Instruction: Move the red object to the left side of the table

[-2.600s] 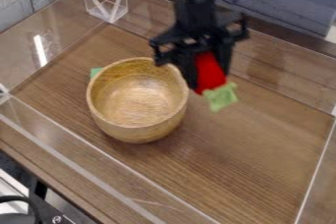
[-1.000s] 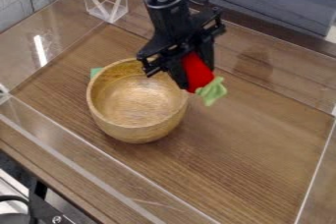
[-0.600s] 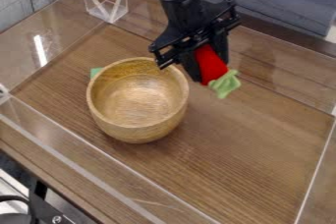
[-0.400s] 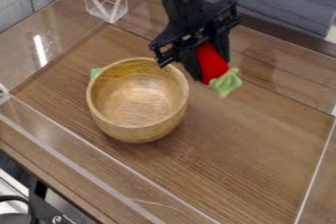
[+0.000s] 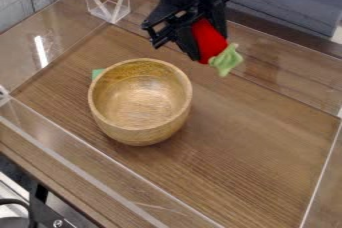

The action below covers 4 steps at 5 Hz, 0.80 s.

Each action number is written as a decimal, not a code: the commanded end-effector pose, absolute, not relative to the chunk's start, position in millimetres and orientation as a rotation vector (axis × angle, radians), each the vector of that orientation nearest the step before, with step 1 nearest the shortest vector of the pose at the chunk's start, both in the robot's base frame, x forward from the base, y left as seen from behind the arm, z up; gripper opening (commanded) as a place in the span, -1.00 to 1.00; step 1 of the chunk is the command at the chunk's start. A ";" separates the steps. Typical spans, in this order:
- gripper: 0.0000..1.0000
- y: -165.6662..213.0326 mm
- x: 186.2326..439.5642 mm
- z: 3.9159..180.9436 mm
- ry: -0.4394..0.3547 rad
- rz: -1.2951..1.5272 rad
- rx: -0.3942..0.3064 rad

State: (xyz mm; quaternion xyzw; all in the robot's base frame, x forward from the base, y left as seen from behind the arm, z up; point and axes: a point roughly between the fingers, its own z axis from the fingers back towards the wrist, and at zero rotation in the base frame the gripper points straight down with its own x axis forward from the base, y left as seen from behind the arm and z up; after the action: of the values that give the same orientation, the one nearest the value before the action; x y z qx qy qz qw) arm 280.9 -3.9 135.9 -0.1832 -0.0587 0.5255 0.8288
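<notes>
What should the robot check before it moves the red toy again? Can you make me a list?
1. Red plump toy fruit with light green leafy end held by the black gripper: ok, it is between the fingers.
2. Toy out of the round light wooden bowl: ok, it is beyond the rim.
3. Bowl upright: ok.
4. Toy lifted off the brown wood-grain tabletop: ok, it is held up in the air.
5. Toy put down at the left side: not ok, it is still in the gripper.
</notes>
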 end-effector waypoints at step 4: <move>-1.00 8.3 286.5 121.2 -0.174 1.014 -0.403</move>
State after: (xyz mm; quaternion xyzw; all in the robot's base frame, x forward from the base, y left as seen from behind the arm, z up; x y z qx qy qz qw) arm 283.4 8.7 113.3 -0.1866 -0.0689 0.4857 0.8512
